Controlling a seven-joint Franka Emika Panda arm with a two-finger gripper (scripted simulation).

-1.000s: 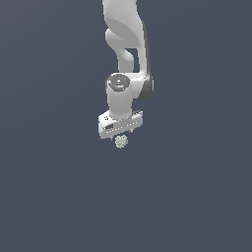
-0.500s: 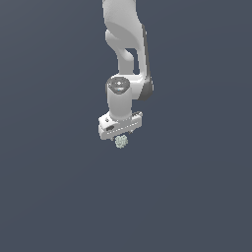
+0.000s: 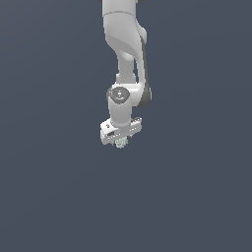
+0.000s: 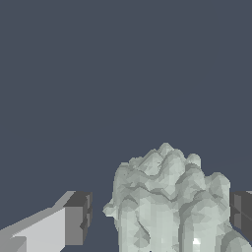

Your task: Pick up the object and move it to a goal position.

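The object (image 3: 121, 142) is a tiny pale greenish-white bumpy lump directly under the white gripper (image 3: 120, 140) in the exterior view. In the wrist view the object (image 4: 167, 202) fills the space between the two dark finger pads (image 4: 78, 219). A gap shows between that pad and the lump; the other pad sits close against its far side. The gripper (image 4: 161, 219) is open around the object, which is partly hidden by the hand in the exterior view.
The white arm (image 3: 125, 44) comes down from the upper edge of the exterior view. Only a plain dark grey-blue surface (image 3: 197, 197) surrounds the gripper.
The wrist and hand have come down a little over the lump. The lump itself has stayed in about the same place.
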